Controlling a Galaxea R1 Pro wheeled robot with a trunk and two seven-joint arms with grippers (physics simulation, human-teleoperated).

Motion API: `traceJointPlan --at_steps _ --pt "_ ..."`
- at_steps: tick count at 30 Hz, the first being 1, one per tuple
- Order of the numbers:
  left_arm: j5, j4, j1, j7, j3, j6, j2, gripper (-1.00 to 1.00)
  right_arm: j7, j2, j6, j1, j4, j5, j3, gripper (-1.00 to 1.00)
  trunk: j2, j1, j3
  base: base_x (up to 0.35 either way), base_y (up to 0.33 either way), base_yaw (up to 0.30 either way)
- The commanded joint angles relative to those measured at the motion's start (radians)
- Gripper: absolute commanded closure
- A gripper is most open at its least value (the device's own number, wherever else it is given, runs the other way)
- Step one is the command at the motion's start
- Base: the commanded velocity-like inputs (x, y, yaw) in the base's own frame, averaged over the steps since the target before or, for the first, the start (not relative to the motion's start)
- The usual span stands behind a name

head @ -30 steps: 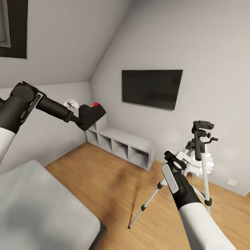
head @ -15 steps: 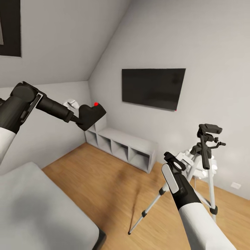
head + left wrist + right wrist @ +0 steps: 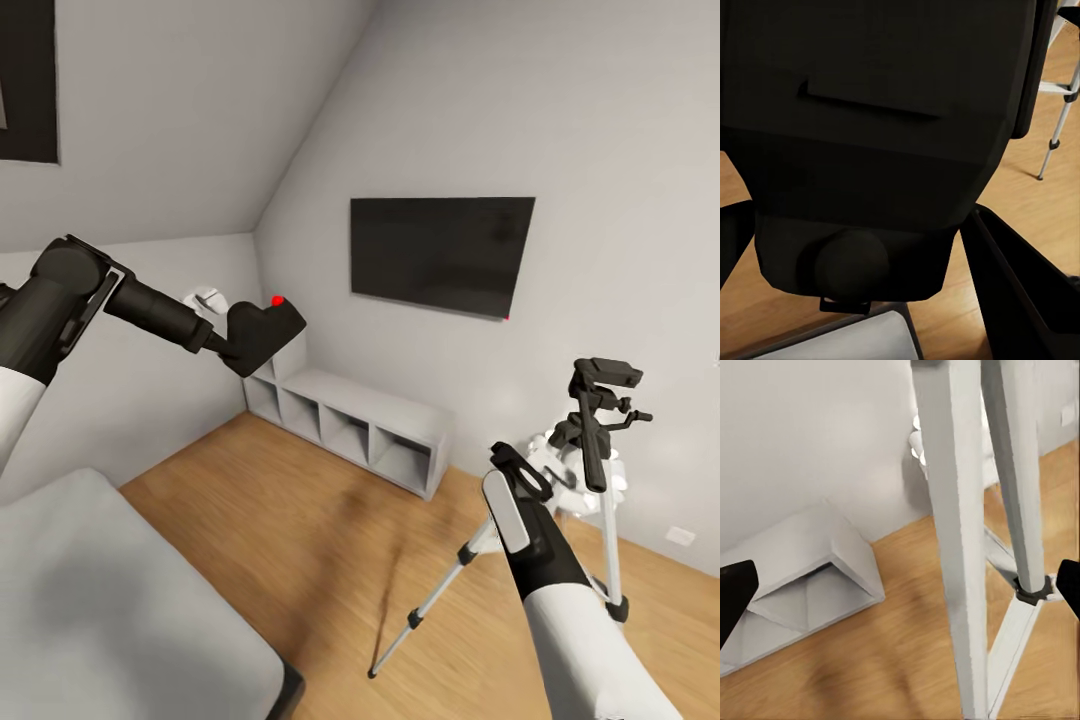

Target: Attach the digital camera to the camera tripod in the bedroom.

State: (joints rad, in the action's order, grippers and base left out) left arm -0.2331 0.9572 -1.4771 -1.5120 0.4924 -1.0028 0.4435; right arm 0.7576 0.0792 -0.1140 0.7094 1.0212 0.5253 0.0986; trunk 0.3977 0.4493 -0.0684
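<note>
1. The landmark is the camera tripod (image 3: 596, 450), standing on the light wooden floor (image 3: 330, 530) at the right of the head view, close to the pale grey wall. Its black pan head and long black handle sit at the top, and its thin silver legs splay down to the floor.
2. The digital camera (image 3: 262, 330), a chunky black body with a red dot on top, is held up in the air well to the left of the tripod, at about the level of the tripod's head.
3. The left gripper (image 3: 907, 247) has its fingers closed around the camera. In the left wrist view the dark camera body (image 3: 877, 127) sits between two black fingers (image 3: 1020, 292), with a tripod leg (image 3: 1057, 127) visible past it.
4. The right gripper (image 3: 520, 468) is just in front of the tripod's upper legs, on the robot's side of it. In the right wrist view its two black fingertips (image 3: 735, 600) stand wide apart at the picture's edges with nothing between them, and the silver tripod legs (image 3: 960, 547) rise close ahead.
5. A grey cubby shelf (image 3: 350, 420) stands against the wall to the left of the tripod.
6. A black wall-mounted TV (image 3: 440, 252) hangs above the shelf, up and left of the tripod.
7. A white ball-cluster lamp (image 3: 560, 470) is partly hidden just behind the tripod.
8. A grey bed with a pale mattress (image 3: 110, 610) lies far left of the tripod, nearest the robot.
</note>
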Motion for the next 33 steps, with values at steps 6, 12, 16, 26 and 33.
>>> traceJointPlan --at_steps 6,12,16,26,33 --pt "-0.01 0.001 -0.002 -0.01 0.002 -0.01 -0.001 1.0 0.003 0.001 -0.007 0.001 0.002 0.002 0.011 -1.0 0.002 0.001 -0.002 0.0 -0.136 0.0" --pt "-0.01 0.0 -0.002 -0.01 0.002 -0.011 -0.002 1.0 0.002 0.001 -0.008 0.001 0.002 0.002 0.012 -1.0 0.002 0.001 -0.002 0.0 -0.034 0.0" --pt "-0.009 0.0 -0.002 -0.01 0.001 -0.01 -0.002 1.0 0.002 0.001 -0.009 0.0 0.002 0.002 0.011 -1.0 0.002 0.001 -0.002 0.0 -0.008 0.0" --pt "-0.01 0.0 -0.002 -0.01 0.001 -0.01 -0.002 1.0 0.002 0.001 -0.012 0.001 0.002 0.002 0.01 -1.0 0.002 0.001 -0.002 0.0 -0.001 0.0" --pt "-0.01 0.0 -0.002 -0.01 0.002 -0.01 -0.002 1.0 0.0 0.001 -0.013 0.001 -0.003 0.001 0.011 -1.0 0.002 0.001 -0.002 0.047 0.0 0.0"
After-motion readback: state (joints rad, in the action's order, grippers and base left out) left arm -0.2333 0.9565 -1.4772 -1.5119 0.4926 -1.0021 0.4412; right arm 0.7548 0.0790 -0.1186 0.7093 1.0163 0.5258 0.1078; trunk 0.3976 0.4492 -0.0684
